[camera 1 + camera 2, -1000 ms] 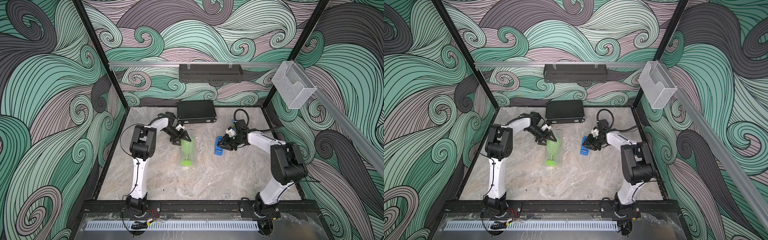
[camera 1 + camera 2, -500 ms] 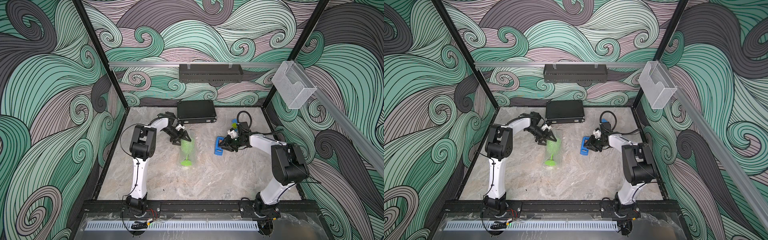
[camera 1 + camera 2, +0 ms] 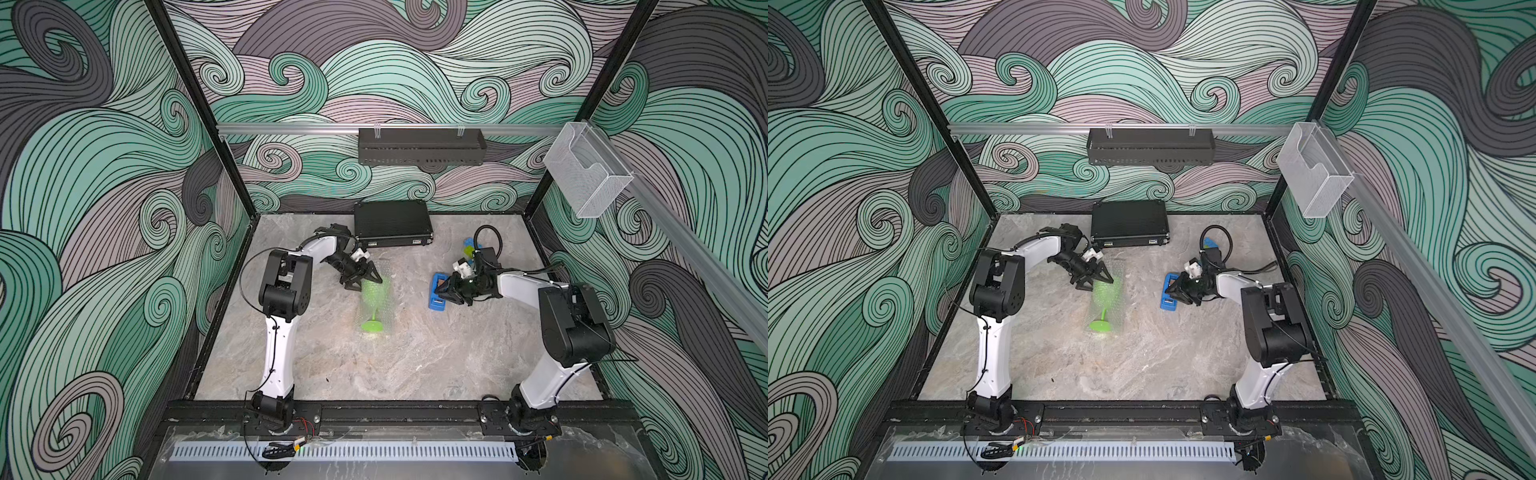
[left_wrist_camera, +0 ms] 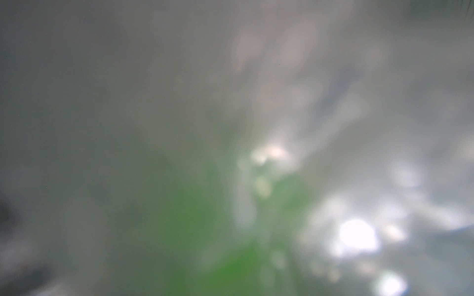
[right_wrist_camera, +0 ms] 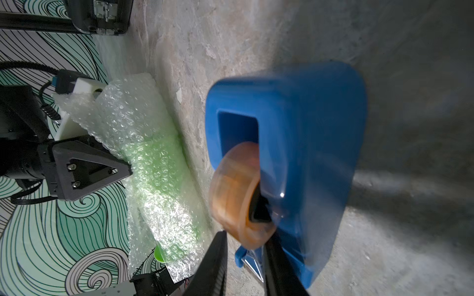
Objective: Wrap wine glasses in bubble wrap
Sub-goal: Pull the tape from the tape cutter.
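Swirling green and grey waves wall in a marble desk (image 3: 415, 365), where a lime-green goblet (image 3: 375, 296) lies on its side near the middle, rolled in bubble wrap (image 5: 143, 133), its foot toward the front edge. At the bowl end the left tool (image 3: 362, 283) has its jaws spread wide, one finger (image 5: 87, 169) against the wrap; whether it grips cannot be told. Nearer the right edge, the right tool (image 3: 448, 296) straddles the end of a blue tape dispenser (image 3: 435, 305), jaws narrow, clamped or not unclear.
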`<state>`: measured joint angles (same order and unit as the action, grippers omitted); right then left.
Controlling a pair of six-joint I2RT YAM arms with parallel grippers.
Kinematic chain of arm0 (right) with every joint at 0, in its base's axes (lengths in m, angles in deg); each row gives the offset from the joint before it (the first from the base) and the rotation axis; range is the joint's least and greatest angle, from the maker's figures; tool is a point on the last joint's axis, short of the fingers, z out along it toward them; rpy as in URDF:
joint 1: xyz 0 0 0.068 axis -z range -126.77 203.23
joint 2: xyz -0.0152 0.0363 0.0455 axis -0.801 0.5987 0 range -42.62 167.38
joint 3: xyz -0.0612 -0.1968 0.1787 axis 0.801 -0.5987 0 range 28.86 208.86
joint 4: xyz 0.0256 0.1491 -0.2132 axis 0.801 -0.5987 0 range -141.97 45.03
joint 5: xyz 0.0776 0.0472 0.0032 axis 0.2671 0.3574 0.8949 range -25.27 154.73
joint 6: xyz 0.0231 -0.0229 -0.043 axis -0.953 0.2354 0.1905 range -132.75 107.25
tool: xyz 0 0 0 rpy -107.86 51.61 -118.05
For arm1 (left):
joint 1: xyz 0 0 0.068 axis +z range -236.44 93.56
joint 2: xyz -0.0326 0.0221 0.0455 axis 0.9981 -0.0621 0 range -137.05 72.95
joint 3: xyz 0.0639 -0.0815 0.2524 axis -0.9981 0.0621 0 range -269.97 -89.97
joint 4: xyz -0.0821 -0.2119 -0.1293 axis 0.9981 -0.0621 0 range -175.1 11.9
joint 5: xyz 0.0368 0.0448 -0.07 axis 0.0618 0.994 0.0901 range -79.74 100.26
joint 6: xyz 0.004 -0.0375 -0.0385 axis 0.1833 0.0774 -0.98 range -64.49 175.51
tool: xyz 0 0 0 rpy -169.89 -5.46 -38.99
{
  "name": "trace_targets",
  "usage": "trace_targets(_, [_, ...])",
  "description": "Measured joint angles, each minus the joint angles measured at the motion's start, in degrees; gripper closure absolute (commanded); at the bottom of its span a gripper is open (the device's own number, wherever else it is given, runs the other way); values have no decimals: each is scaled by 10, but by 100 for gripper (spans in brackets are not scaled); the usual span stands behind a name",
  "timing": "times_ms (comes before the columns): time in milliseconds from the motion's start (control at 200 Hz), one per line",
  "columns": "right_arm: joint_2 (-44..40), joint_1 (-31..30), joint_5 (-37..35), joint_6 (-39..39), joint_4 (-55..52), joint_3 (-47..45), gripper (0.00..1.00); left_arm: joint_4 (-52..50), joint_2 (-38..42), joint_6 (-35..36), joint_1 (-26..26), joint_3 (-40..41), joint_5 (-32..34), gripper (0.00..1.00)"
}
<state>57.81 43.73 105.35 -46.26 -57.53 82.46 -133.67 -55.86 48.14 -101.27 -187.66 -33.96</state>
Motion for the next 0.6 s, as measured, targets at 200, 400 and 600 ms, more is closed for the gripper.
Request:
trace_targets(200, [0,7,10,-6,11,-7,71,1,0,0,0,1,0,28])
trace_targets(400, [-4,14,25,-8,27,-26,72,1,0,0,0,1,0,28])
trace_targets(600, [-3,15,34,-16,42,-33,84,3,3,-1,0,5,0,28])
